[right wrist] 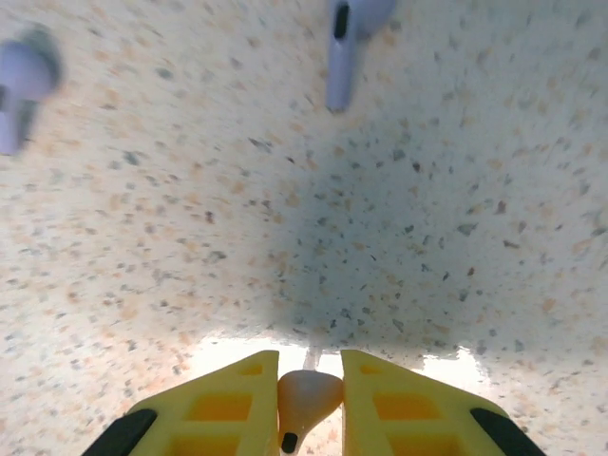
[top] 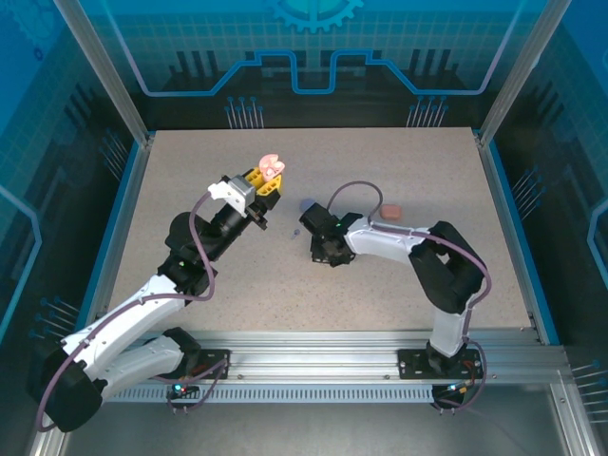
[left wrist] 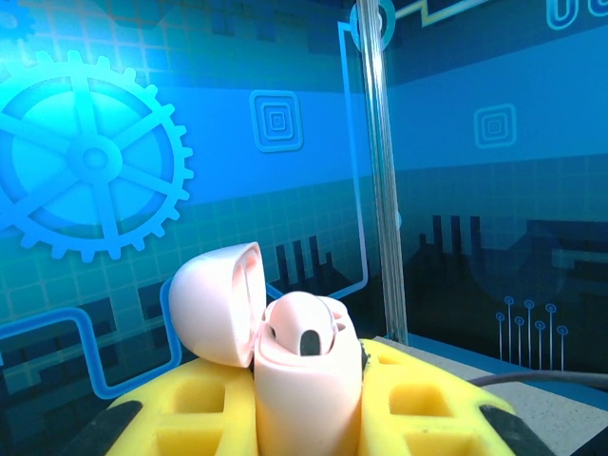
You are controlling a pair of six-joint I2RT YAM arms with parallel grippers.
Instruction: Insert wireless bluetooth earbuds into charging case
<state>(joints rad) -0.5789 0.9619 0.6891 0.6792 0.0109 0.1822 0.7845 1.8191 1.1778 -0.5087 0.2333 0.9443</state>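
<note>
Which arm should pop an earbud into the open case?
The right: its yellow fingers pinch a tiny peach-pink stemmed earbud, while the left arm's fingers are gripping the open pale-pink plastic charging case.

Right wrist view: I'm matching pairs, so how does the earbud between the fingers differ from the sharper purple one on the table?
Colour: the held earbud is pale pink, the purple earbud lilac. State: the held earbud is pinched in the right gripper; the purple earbud lies loose on the table. Place: the held earbud is at the bottom edge, the purple earbud near the top. Both are stemmed buds.
</note>
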